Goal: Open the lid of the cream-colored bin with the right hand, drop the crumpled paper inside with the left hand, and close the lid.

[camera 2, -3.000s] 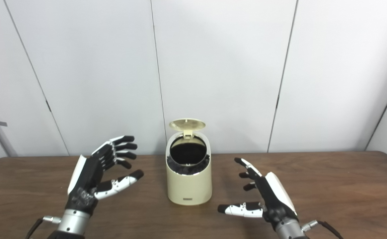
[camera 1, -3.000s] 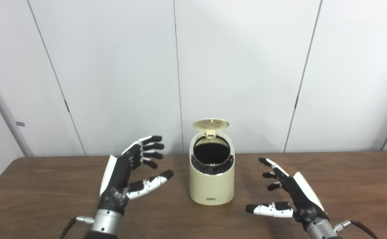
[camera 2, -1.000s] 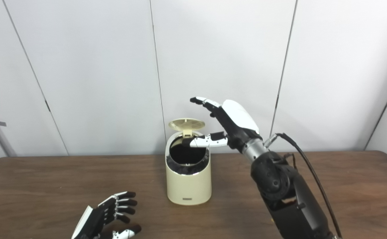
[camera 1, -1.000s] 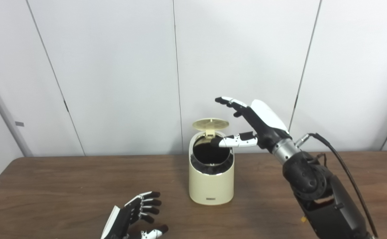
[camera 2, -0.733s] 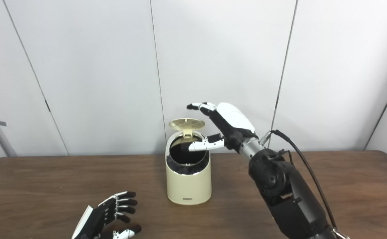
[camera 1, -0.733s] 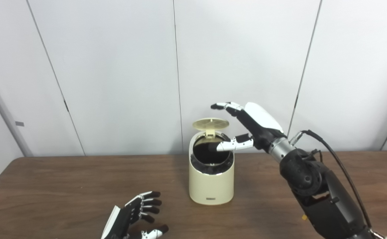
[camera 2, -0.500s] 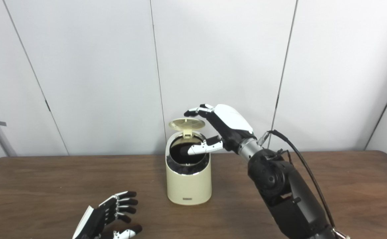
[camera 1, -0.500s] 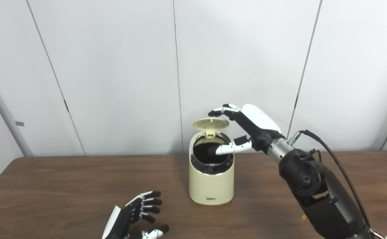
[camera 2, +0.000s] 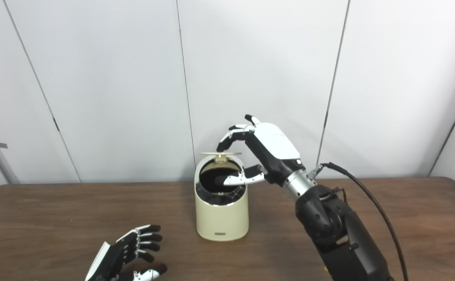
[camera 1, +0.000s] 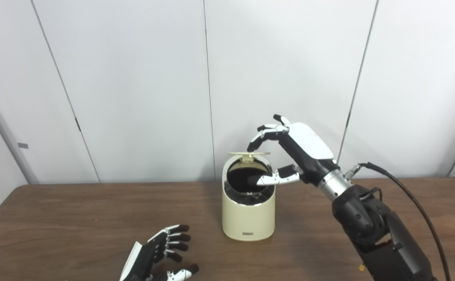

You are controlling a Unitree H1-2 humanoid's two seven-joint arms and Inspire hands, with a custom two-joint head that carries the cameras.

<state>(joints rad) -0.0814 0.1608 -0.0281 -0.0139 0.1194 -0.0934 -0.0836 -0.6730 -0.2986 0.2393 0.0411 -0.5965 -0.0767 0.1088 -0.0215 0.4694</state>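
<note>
R hand open, fingertips on 1 bin lid; L hand open, empty.

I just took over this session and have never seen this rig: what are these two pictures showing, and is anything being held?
Both pictures come from two cameras side by side on a humanoid robot's head, so they show one scene from slightly different spots. A cream-colored bin stands on a brown table. The right robot hand is raised beside the bin, its fingers bent down onto the lid, which is tipped partway over the dark opening; its thumb reaches across that opening. The left robot hand waits low near the table's front edge, open and holding nothing. No crumpled paper is visible.
</note>
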